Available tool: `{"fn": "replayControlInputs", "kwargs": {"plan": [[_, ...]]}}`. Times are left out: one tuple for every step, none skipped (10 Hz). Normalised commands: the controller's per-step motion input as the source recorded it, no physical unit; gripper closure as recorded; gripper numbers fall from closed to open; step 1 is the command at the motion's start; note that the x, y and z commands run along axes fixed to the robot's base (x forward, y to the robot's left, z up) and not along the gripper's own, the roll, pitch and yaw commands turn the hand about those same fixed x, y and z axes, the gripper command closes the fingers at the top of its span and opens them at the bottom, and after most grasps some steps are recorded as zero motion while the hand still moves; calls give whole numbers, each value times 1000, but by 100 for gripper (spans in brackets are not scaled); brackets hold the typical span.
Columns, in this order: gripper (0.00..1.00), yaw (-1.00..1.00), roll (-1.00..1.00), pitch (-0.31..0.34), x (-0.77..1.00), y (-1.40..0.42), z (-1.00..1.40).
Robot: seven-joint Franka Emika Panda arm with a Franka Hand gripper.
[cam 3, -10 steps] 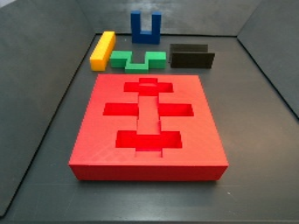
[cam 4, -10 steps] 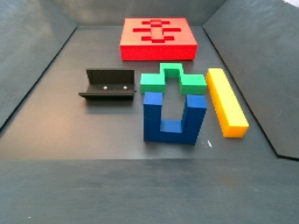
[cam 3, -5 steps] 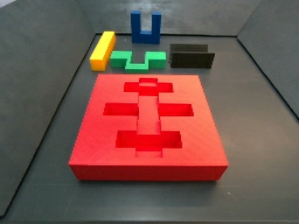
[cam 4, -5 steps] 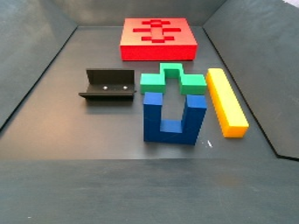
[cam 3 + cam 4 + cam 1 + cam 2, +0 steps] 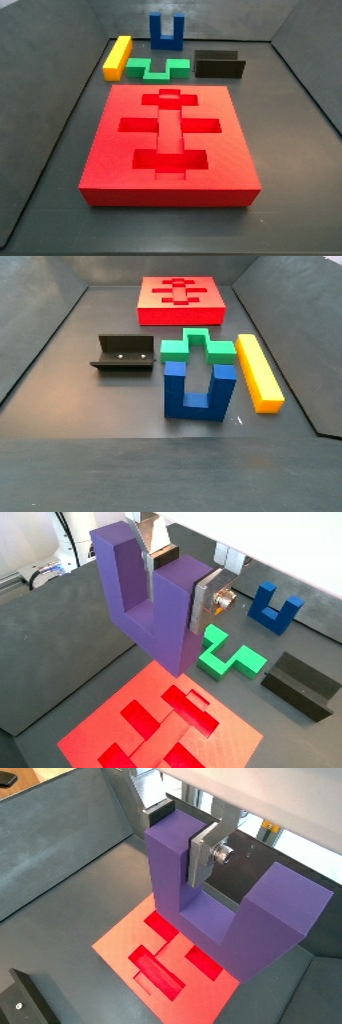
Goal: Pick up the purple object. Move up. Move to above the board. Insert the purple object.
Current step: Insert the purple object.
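In both wrist views my gripper (image 5: 178,572) (image 5: 181,833) is shut on one prong of the purple object (image 5: 140,607) (image 5: 247,918), a purple U-shaped block. The block hangs in the air above the board (image 5: 160,727) (image 5: 140,948), a thick red slab with darker recessed cut-outs. The silver fingers (image 5: 207,602) (image 5: 205,856) press on both sides of the prong. Both side views show the board (image 5: 167,150) (image 5: 183,301) on the floor. Neither the gripper nor the purple object appears in them.
A blue U-shaped block (image 5: 164,30) (image 5: 201,386) (image 5: 274,607), a green notched block (image 5: 159,69) (image 5: 195,348) (image 5: 230,655), a yellow bar (image 5: 118,57) (image 5: 259,371) and the dark fixture (image 5: 221,64) (image 5: 123,354) (image 5: 301,684) stand beyond the board's end. Dark walls enclose the floor.
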Motion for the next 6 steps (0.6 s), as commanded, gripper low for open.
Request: {"fn": "replayControlInputs", "kwargs": {"plan": [[100,-109,-27,0,363,-46,-134],[100,0,97,19,531,-451,-274],[100,0,197,84,609,-651,-303],[100,0,216,93,549,-717,-349],[100,0,207,79,443,-743,-437],[100,17,193,51,374,-751,-426]]}}
